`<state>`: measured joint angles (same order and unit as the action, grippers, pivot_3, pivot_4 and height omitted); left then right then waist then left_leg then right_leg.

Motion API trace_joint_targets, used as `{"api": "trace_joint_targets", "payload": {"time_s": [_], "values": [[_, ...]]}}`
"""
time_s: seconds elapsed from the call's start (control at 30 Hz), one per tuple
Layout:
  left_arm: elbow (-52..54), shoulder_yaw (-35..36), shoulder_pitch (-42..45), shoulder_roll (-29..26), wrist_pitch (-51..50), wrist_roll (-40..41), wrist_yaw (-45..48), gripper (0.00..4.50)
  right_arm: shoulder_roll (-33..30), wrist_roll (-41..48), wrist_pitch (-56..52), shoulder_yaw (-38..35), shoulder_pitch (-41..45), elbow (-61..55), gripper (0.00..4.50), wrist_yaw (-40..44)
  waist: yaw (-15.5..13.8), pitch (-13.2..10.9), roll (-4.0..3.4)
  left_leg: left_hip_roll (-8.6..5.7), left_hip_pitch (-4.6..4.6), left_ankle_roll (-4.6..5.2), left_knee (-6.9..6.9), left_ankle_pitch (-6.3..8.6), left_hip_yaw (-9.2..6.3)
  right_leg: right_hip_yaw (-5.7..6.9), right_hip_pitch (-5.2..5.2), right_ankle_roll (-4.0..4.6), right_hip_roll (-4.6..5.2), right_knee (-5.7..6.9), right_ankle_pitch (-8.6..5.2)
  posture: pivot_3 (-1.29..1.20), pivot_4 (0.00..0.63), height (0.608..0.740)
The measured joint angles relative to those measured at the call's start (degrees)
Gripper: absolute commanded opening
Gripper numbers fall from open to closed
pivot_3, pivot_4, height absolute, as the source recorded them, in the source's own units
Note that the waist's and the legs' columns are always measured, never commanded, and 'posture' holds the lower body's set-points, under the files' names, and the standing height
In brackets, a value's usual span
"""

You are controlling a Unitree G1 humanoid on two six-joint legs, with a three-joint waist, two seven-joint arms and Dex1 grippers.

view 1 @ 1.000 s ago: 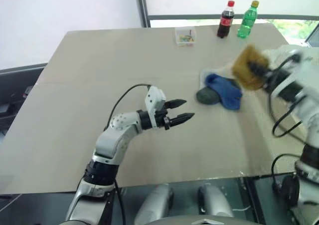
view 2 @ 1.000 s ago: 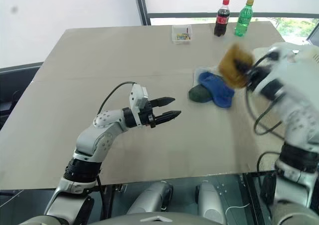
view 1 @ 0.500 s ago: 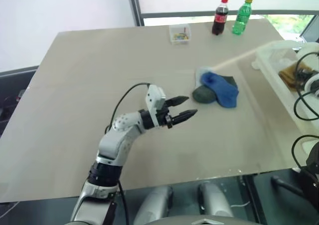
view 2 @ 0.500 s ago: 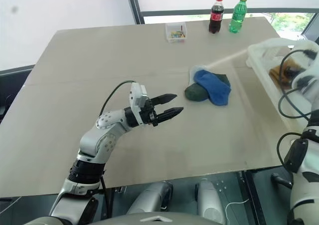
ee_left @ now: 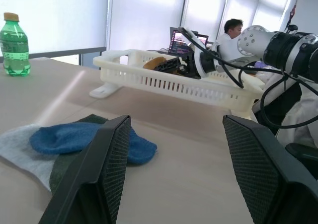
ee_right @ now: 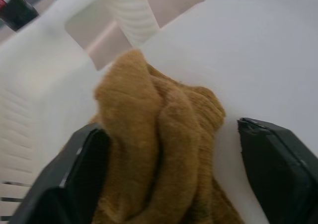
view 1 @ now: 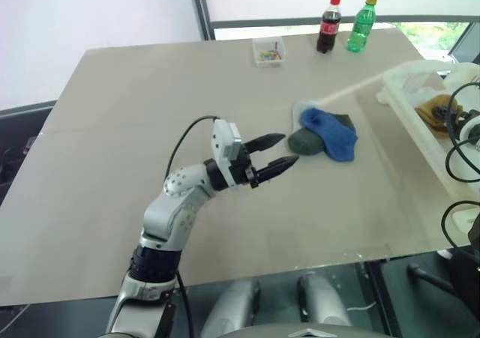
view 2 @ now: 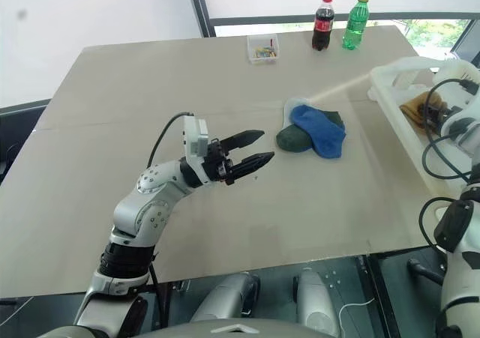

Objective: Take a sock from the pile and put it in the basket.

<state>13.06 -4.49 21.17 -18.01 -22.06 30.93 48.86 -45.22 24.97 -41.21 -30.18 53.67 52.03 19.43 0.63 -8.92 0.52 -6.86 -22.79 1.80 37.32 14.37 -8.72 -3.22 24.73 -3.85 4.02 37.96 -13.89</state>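
Note:
The pile (view 1: 326, 132) lies right of the table's middle: a royal blue sock (view 2: 319, 128) over a dark grey-green one, with a pale piece behind. The cream-white basket (view 1: 409, 98) stands at the table's right edge. A mustard yellow sock (ee_right: 159, 159) lies inside the basket, between the spread fingers of my right gripper (ee_right: 169, 129), which is open; its left finger (ee_right: 87, 174) rests against the sock. My left gripper (view 1: 281, 152) hovers open and empty over the table, pointing at the pile from the left and a short way from it.
A cola bottle (view 1: 325, 25) and a green bottle (view 1: 361, 23) stand at the table's far edge, with a small clear box (view 1: 268, 51) to their left. A person (ee_left: 233, 28) sits at a laptop beyond the basket.
My right gripper carried the yellow sock from above the pile out to the right and down into the basket, then opened its fingers. The left gripper rose slightly. The camera has shifted.

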Motion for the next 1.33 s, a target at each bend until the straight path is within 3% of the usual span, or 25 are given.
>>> {"api": "trace_joint_targets", "payload": {"time_s": [0.17, 0.3, 0.47, 0.57, 0.63, 0.67, 0.73, 0.97, 1.1, 1.33], "values": [[-0.11, 0.01, 0.60, -1.12, -2.58, -0.28, -2.32, 3.16, 0.40, 5.48, -5.75, -6.15, -6.62, -10.97, 4.47, -1.50, -0.22, 0.00, 0.00, 0.00, -0.04, 0.04, 0.06, 0.03, -0.05, 0.03, 0.00, 0.00, 0.01, -0.01, 0.00, 0.00, 0.150, 0.729], [-3.30, 0.43, 3.06, -2.55, -1.33, -5.83, -7.40, 3.16, 2.81, 9.41, -9.41, -9.92, -17.22, -29.55, 4.47, -3.19, -0.28, 0.04, -0.07, 0.01, -0.03, 0.05, 0.06, 0.03, -0.02, 0.01, 0.01, -0.01, 0.00, 0.05, 0.00, 0.00, 0.150, 0.729], [-6.83, 4.79, 1.83, -4.07, 5.99, -8.03, -7.26, 3.16, 3.45, 12.92, -6.66, -4.57, -33.49, -63.78, 4.47, 4.88, 0.64, 0.08, -0.14, 0.08, 0.06, 0.07, 0.06, 0.05, 0.23, -0.27, 0.08, -0.08, -0.07, 0.10, 0.04, 0.00, 0.150, 0.729], [-6.64, 6.84, 0.02, -6.53, 7.01, -7.67, -5.74, 3.16, 2.20, 13.55, -3.87, 0.36, -38.81, -73.60, 4.47, 10.20, 0.56, 0.10, -0.12, 0.11, 0.17, 0.07, 0.07, 0.05, 0.20, -0.23, -0.01, -0.09, -0.10, 0.12, 0.04, 0.00, 0.150, 0.729], [-6.51, 9.20, -1.81, -9.40, 7.53, -7.67, -4.99, 3.16, 1.00, 10.12, 0.46, 7.95, -44.15, -77.83, 4.47, 14.75, 0.10, 0.10, -0.07, 0.09, 0.16, 0.07, 0.12, 0.05, 0.19, -0.21, -0.03, -0.15, -0.08, 0.10, 0.08, 0.00, 0.150, 0.729], [-6.51, 10.46, -2.47, -11.22, 7.53, -7.63, -4.39, 3.16, 0.88, 7.65, 2.61, 11.56, -45.79, -78.21, 4.07, 15.90, 0.01, 0.09, -0.07, 0.07, 0.16, 0.07, 0.13, 0.05, 0.20, -0.23, -0.02, -0.18, -0.06, 0.09, 0.10, 0.00, 0.150, 0.729], [-6.49, 12.23, -3.65, -13.64, 7.53, -7.06, -3.30, 3.16, 0.87, 5.33, 4.93, 14.40, -47.29, -78.21, 3.74, 17.00, -0.11, 0.09, -0.07, 0.04, 0.15, 0.07, 0.14, 0.05, 0.21, -0.23, -0.02, -0.19, -0.02, 0.08, 0.11, 0.00, 0.150, 0.729], [0.55, 23.19, -18.44, -20.95, 1.96, 1.44, 1.60, 3.16, -0.81, -0.05, 12.16, 16.04, -55.29, -78.18, 0.32, 21.52, -0.18, 0.08, -0.05, 0.06, 0.12, 0.11, 0.10, 0.08, 0.19, -0.24, -0.01, -0.18, -0.03, -0.03, 0.10, 0.00, 0.150, 0.729], [3.41, 29.05, -24.47, -22.58, 0.68, 3.20, 2.07, 3.16, -0.88, -0.64, 12.89, 15.67, -59.54, -78.25, 0.32, 22.82, -0.64, 0.08, -0.06, 0.08, 0.17, 0.14, 0.10, 0.11, 0.19, -0.21, -0.08, -0.18, -0.01, 0.00, 0.10, 0.00, 0.150, 0.729], [4.53, 30.91, -28.94, -22.66, -0.27, 4.25, 2.21, 3.16, -1.50, -0.76, 13.34, 15.47, -60.66, -78.56, 0.32, 24.04, -1.13, 0.08, -0.04, 0.09, 0.38, 0.35, 0.11, 0.24, 0.20, -0.16, -0.29, -0.17, 0.00, -0.02, 0.10, 0.00, 0.150, 0.729]]}}
